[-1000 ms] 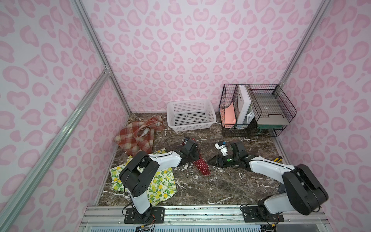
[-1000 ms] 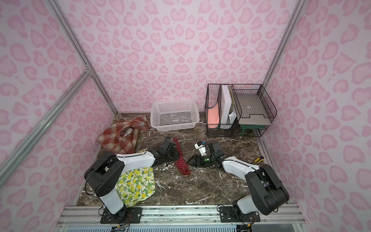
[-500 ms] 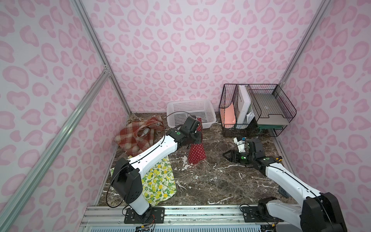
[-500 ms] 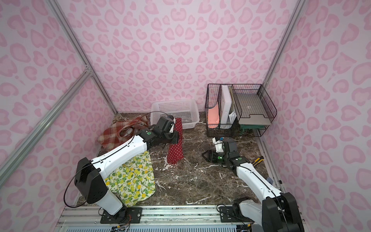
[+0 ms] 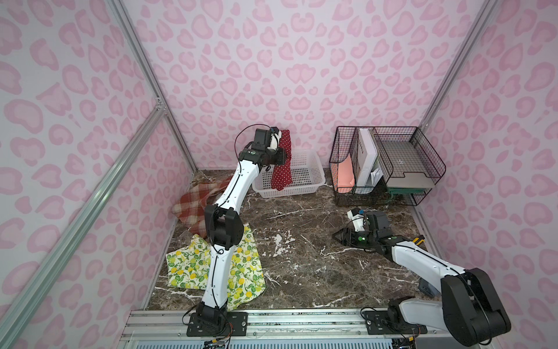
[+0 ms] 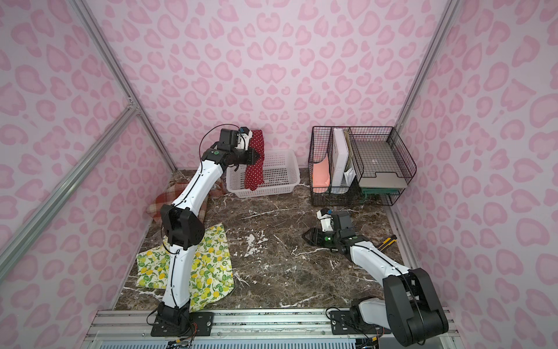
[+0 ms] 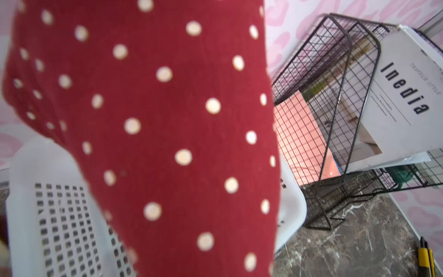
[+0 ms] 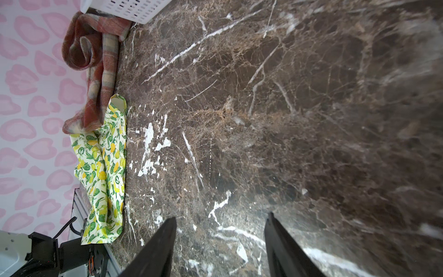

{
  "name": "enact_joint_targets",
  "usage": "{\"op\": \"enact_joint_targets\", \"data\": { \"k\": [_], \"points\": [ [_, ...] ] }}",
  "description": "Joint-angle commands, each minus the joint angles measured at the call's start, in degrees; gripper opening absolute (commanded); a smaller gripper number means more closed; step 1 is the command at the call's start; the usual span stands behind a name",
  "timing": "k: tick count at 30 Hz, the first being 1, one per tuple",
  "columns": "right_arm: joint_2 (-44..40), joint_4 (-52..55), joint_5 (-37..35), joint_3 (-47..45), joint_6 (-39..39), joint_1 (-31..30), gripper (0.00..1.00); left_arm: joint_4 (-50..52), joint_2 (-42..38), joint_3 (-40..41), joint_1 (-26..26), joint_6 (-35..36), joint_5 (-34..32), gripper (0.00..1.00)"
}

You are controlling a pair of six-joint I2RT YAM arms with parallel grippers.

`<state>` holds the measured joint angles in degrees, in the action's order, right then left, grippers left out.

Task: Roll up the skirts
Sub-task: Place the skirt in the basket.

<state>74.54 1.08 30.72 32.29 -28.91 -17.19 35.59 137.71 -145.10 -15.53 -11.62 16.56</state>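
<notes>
The red polka-dot skirt [image 5: 282, 169], a long narrow bundle, hangs in the air over the white basket [image 5: 315, 181]. My left gripper [image 5: 283, 157] is shut on its middle, and its lower end dangles into the basket. In the left wrist view the red skirt [image 7: 167, 120] hides the jaws. The lemon-print skirt [image 5: 246, 272] lies flat at the front left under the left arm. The plaid skirt [image 5: 196, 202] lies crumpled by the left wall. My right gripper [image 5: 338, 237] stands open and empty low over the marble at the right, its fingertips [image 8: 171, 221] wide apart.
A black wire rack [image 5: 392, 157] with papers and a tray stands at the back right. A yellow utility knife [image 5: 418, 240] lies by the right wall. The white basket [image 6: 291, 181] sits against the back wall.
My left arm lifted the red skirt from the middle of the table up and back, over the basket. My right arm drew back to the right, away from the skirt.
</notes>
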Motion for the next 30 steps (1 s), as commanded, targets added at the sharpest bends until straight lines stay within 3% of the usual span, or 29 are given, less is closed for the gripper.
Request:
{"op": "enact_joint_targets", "data": {
  "k": [1, 5, 11, 20, 26, 30],
  "points": [
    [1.69, -4.3, 0.99, -0.53, 0.22, -0.06, 0.63, -2.94, 5.71, -6.64, 2.85, 0.61, 7.55, 0.0],
    [4.65, -5.43, 1.36, -0.43, 0.74, -0.12, 0.62, -4.35, 9.91, -6.74, 4.62, 1.67, 6.81, 0.0],
    [7.59, -7.39, 1.97, -0.39, 0.64, -0.06, 0.61, 5.28, 13.55, -6.16, 5.71, 6.47, 4.81, 0.0],
    [9.41, -7.49, 1.64, 0.31, 0.78, -0.11, 0.6, 18.28, 12.82, -3.31, 6.13, 8.83, -7.28, 0.0],
    [9.37, -7.72, 1.8, 0.15, 0.61, -0.12, 0.59, 20.63, 13.64, -0.97, 5.71, 6.19, -17.0, 0.0],
    [9.55, -8.19, 2.22, -0.04, 0.42, -0.11, 0.59, 21.29, 15.47, -0.88, 5.19, 1.9, -19.49, 0.0]
  ]
}}
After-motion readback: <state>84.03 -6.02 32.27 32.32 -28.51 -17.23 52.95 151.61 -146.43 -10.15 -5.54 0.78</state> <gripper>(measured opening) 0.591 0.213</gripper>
